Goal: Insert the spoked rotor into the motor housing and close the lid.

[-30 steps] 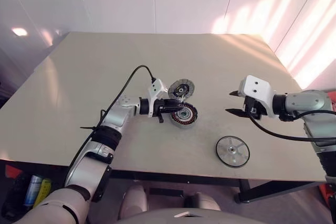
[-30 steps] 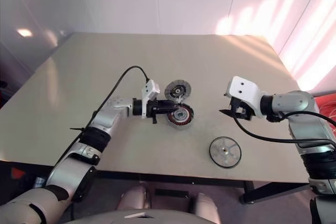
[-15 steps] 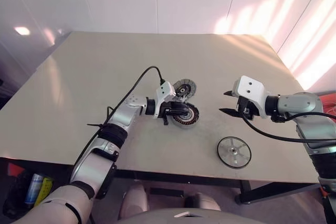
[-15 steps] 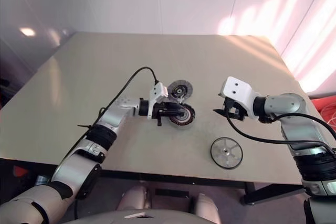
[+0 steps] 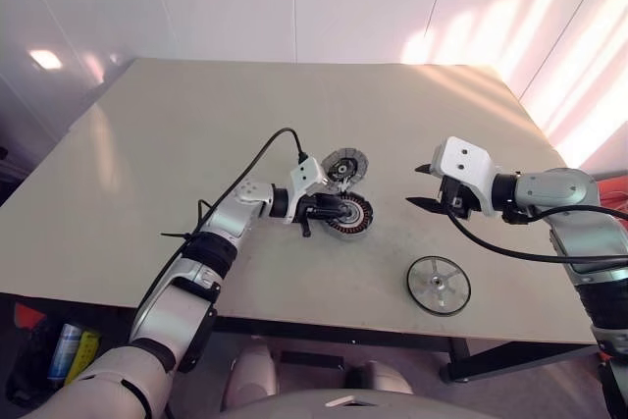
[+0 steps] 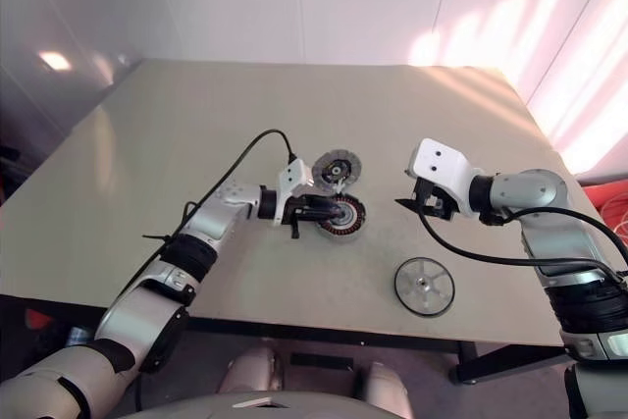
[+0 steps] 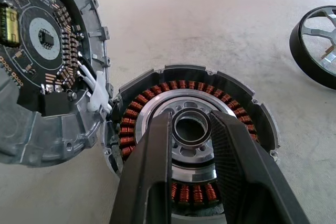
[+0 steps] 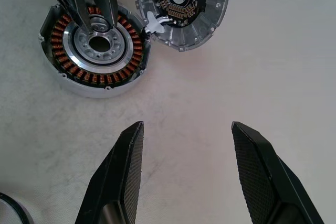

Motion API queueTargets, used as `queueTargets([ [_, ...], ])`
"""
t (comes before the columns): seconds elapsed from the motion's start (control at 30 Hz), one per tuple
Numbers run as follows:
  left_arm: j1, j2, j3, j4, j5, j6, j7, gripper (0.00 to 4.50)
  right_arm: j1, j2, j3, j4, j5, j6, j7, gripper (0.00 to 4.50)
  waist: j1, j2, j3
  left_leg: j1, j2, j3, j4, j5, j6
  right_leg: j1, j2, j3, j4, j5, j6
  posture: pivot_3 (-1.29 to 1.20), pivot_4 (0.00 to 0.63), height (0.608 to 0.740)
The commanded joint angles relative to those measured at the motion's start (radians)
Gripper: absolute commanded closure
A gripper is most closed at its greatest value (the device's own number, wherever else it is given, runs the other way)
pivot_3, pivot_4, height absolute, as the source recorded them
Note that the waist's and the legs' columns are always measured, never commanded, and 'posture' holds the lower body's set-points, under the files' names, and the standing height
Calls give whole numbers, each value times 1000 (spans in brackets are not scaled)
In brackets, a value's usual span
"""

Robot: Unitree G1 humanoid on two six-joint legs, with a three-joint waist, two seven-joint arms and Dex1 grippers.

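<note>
The motor housing [image 5: 350, 214], a shallow cup with coppery windings [image 7: 247, 124], lies near the table's middle. Its grey lid [image 5: 343, 164] lies swung open beside it, circuit side [image 7: 42, 51] up. My left gripper [image 5: 343, 211] reaches in from the left and is shut on a small black ring [image 7: 191, 128], holding it over the housing's silver centre. The spoked rotor [image 5: 437, 285], black-rimmed, lies flat near the front edge to the right. My right gripper [image 5: 424, 186] hovers open to the right of the housing, with nothing between its fingers [image 8: 128, 171].
The left arm's black cable [image 5: 257, 149] arcs over the tabletop [image 5: 196, 125]. Bare table lies between the housing and my right gripper. The table's front edge [image 5: 324, 326] is close in front of the rotor.
</note>
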Motion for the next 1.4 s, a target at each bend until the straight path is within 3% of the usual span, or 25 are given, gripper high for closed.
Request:
queueTargets([
  [0.03,-29,-9,4,2,5,-23,6,3727,-25,-4,-8,-10,3,-13,-10,1469,0,0,0,0,0,0,0,0,0,0,0,0,0,0,0,0,0,740],
  [0.67,-54,-33,12,74,20,-97,7,3727,-40,4,-3,0,0,-30,-20,1469,0,0,0,0,0,0,0,0,0,0,0,0,0,0,0,0,0,740],
  [0.7,-54,-35,14,77,26,-104,25,3019,-40,5,-3,0,0,-31,-20,1469,0,0,0,0,0,0,0,0,0,0,0,0,0,0,0,0,0,740],
  [1.07,-51,-34,37,83,16,-123,64,3019,-46,10,5,8,-6,-37,-27,1469,0,0,0,0,0,0,0,0,0,0,-1,0,0,0,0,0,0,740],
  [1.4,22,11,149,-185,-145,76,50,3019,-59,52,37,-5,-13,-4,-45,1469,-3,0,0,0,0,0,0,0,0,0,-1,0,0,0,0,0,0,740],
])
